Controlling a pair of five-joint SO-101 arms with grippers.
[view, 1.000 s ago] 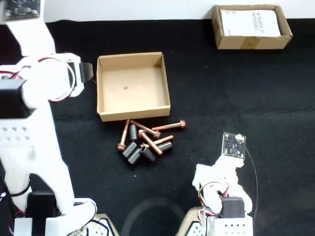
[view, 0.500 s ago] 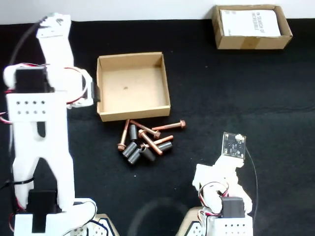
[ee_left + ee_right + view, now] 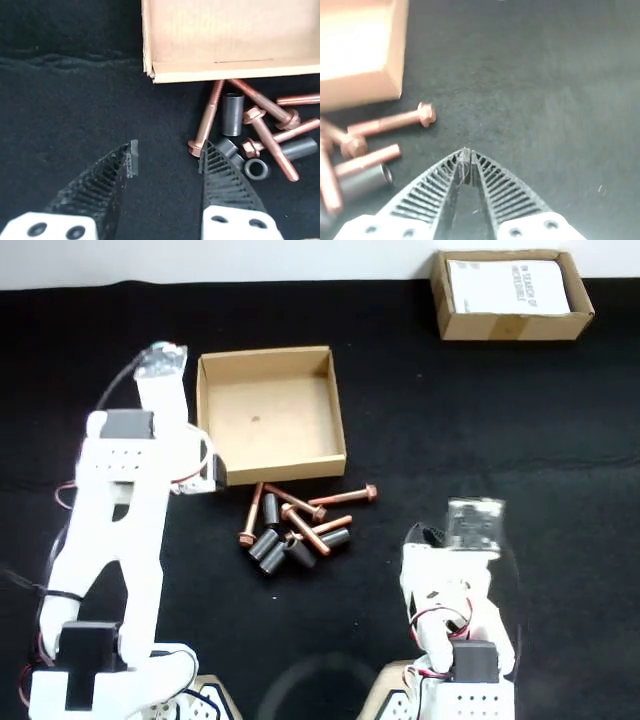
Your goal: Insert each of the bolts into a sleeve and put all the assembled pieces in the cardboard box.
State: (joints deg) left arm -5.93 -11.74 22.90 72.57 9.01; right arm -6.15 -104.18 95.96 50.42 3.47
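Setting: two white arms work side by side at a table draped in black cloth (image 3: 480, 420), with loose hardware heaped between them
Left gripper: the left gripper (image 3: 168, 152) hangs low over the cloth, its ribbed fingers partly open with nothing between them, just off a near corner of the cardboard box (image 3: 275, 470)
Right gripper: the right gripper (image 3: 465, 156) has its fingers pressed together on nothing, tips aimed at bare cloth
Bolts: the copper bolts (image 3: 300, 512) lie criss-crossed in a loose pile on the cloth, just in front of the box's near wall, shanks bare
Long bolt: the long bolt (image 3: 207, 116) points its shank at the box wall, and its flanged head sits just beside one fingertip of the left gripper, at the edge of the gap between the fingers
Sleeves: the dark sleeves (image 3: 272, 550) are mixed in among the bolts, one of them partly hidden behind that same fingertip
Outermost bolt: the outermost bolt (image 3: 392, 121) lies ahead of the right gripper's closed tips and off to one side, near but apart
Box: open-topped and flat on the cloth, on the far side of the pile from the arm bases
Background: a second carton (image 3: 510, 328) holding a printed sheet stands at the far edge, well apart from the pile
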